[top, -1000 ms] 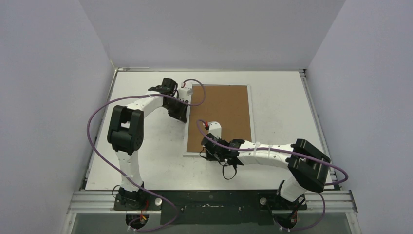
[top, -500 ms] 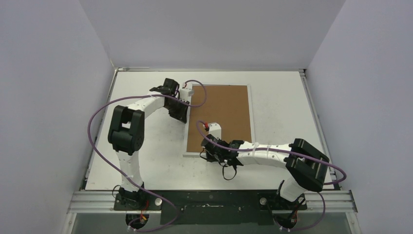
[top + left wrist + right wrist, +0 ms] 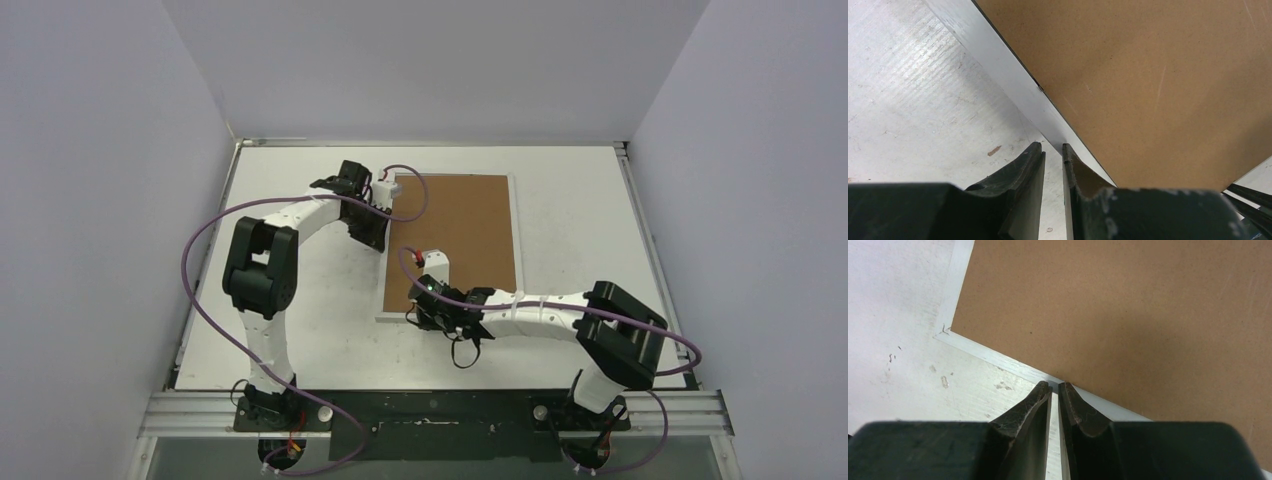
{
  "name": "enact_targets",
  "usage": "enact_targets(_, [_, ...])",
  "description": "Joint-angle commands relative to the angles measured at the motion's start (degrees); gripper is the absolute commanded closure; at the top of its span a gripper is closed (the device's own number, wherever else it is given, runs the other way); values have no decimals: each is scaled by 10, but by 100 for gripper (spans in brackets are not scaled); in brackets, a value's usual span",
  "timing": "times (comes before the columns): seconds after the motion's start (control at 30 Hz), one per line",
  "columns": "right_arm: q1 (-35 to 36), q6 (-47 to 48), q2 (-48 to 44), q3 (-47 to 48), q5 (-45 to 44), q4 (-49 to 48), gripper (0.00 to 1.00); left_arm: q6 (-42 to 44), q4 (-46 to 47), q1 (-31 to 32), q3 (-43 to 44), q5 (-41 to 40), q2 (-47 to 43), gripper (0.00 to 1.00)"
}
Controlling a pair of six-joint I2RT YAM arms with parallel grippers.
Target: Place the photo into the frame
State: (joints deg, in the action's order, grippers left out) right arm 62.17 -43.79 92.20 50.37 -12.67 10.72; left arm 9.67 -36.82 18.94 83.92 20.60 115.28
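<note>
The frame [image 3: 516,230] lies flat on the table, its thin white rim [image 3: 1013,75] showing around a brown backing board [image 3: 455,235] that fills it. The photo is hidden. My left gripper [image 3: 380,240] sits low at the frame's left rim; in the left wrist view its tips [image 3: 1053,150] stand a narrow slit apart with nothing between them. My right gripper [image 3: 418,314] is at the near rim, close to the near-left corner. Its tips [image 3: 1055,386] are almost together and empty, touching the rim [image 3: 998,357] below the board [image 3: 1123,315].
The white table [image 3: 580,200] has a raised border on the left, back and right. Purple cables loop off both arms, one [image 3: 405,185] over the board's far-left corner. The arm bases stand on the black rail [image 3: 430,410] at the near edge.
The right arm has slid a little to the left along the frame's near rim. The left arm has barely shifted. Both grippers keep the same narrow opening.
</note>
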Motion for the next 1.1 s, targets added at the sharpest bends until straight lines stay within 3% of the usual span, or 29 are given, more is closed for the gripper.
enact_targets(0.0, [-7, 7, 17, 2, -19, -11, 86, 20, 20, 7, -17, -40, 15, 82])
enact_targets(0.43, [-7, 11, 41, -6, -50, -38, 87, 30, 16, 7, -16, -39, 12, 82])
enact_targets(1.07, [-15, 18, -14, -11, -103, 12, 86, 30, 19, 7, -17, -36, 14, 82])
